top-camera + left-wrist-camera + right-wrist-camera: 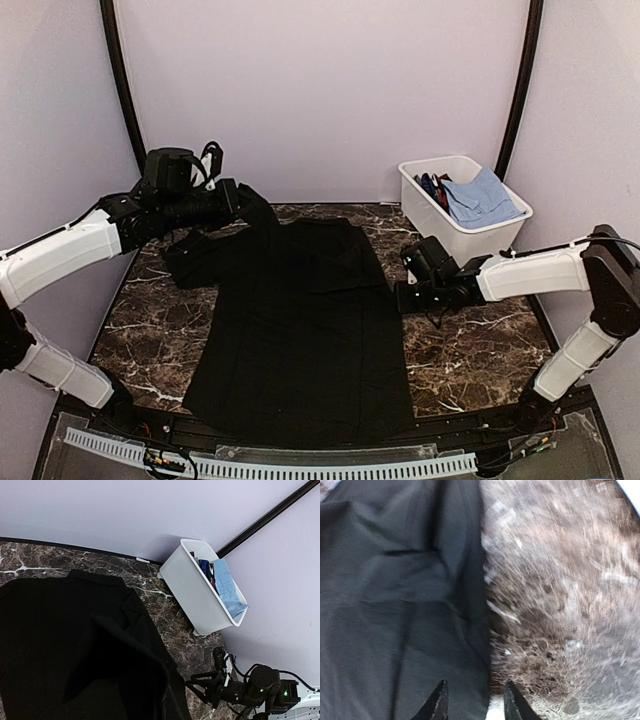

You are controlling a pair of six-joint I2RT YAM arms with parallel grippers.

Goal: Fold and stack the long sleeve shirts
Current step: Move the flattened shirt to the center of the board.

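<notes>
One black long sleeve shirt point(300, 320) lies spread flat down the middle of the marble table. My left gripper point(238, 200) hangs over the shirt's far left corner, shut on a bunched sleeve that it holds lifted off the table. In the left wrist view black cloth point(60, 645) hides the fingers. My right gripper point(403, 296) sits low at the shirt's right edge. In the right wrist view the right gripper point(476, 692) is open, straddling the shirt's hem point(395, 605) with nothing pinched. The left wrist view also shows the right gripper point(192, 685) open.
A white bin point(440, 225) stands at the back right corner with a blue garment point(485, 195) and other clothes in it; it also shows in the left wrist view point(195, 595). Bare marble point(480, 340) lies to the right of the shirt.
</notes>
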